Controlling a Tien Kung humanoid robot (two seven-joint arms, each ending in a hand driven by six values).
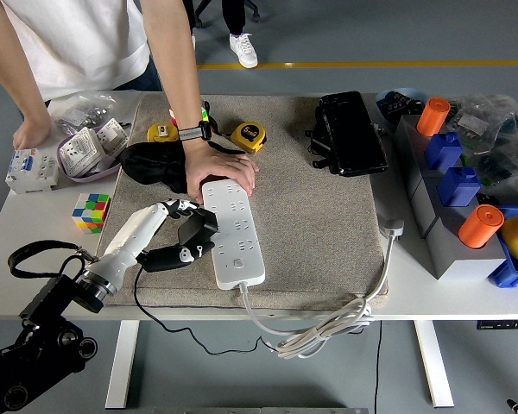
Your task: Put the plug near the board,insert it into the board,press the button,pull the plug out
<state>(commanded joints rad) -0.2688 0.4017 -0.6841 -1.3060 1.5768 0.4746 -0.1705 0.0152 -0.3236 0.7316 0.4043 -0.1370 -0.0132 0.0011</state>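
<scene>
A white power strip (235,231) lies lengthwise on the grey mat (319,233). Its switch button (238,265) is near its near end. A person's hand (217,171) presses down on the strip's far end. My left hand (183,235), on a white forearm, comes in from the lower left. It is shut on the black plug (204,228), which sits against the strip's left edge, beside the sockets. The plug's black cable (142,297) hangs over the table's near edge. I cannot tell whether the plug's pins touch the strip.
A Rubik's cube (91,211) lies left of my forearm. Two yellow tape measures (249,134), a black pouch (151,162) and a black case (350,134) lie further back. Grey and blue bins (453,203) stand on the right. The strip's white cord (363,302) loops off the near edge.
</scene>
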